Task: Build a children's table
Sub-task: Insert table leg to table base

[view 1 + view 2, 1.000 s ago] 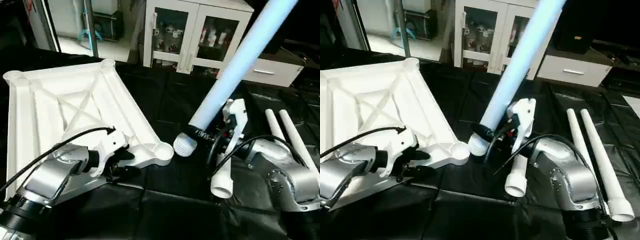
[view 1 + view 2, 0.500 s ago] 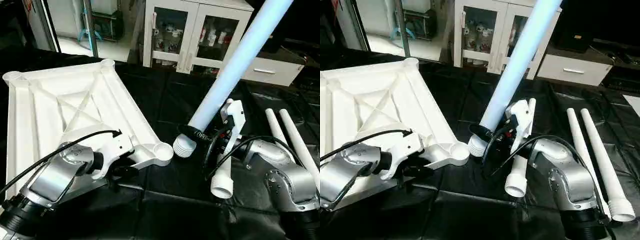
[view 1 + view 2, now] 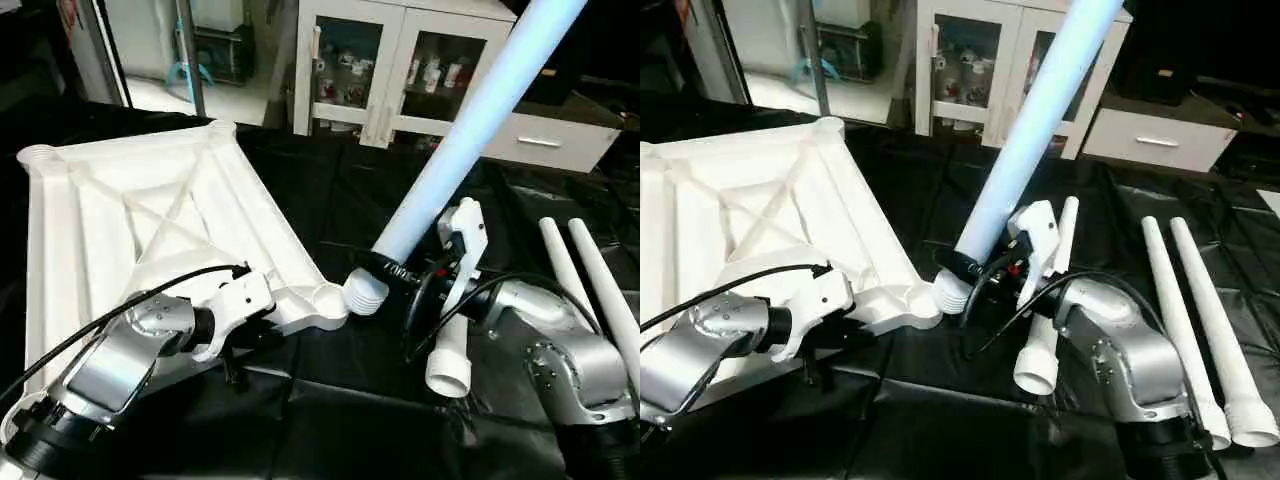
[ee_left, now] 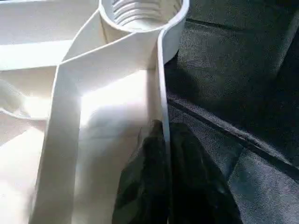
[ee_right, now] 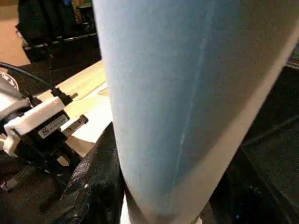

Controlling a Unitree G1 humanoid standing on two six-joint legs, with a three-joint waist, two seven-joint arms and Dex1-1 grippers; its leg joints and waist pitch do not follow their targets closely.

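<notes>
The top point(image 3: 150, 230) is lying ribs-up on the black cloth point(image 3: 330, 400), and the left gripper point(image 4: 161, 186) is pinching its thin side wall just beside the near socket point(image 3: 327, 298), one finger on each face. That hold looks slight: if the leg pushes sideways, the top may be sliding or twisting out of the pinch.

The right gripper point(image 3: 392, 272) is clamping the leg point(image 3: 470, 125) low, just above its ribbed end point(image 3: 364, 290), with the long shaft leaning up and away. Held that way, the leg is likely meeting the socket askew; its ribbed end is sitting just beside the socket rim, not in it, and could be catching the rim or jamming crooked.

A second leg point(image 3: 452, 345) is lying right by the right forearm, and a sweep of the arm could be knocking it. Two more legs point(image 3: 1200, 310) are lying close together on the right. The cabinet point(image 3: 400, 70) is standing behind, out of the way.
</notes>
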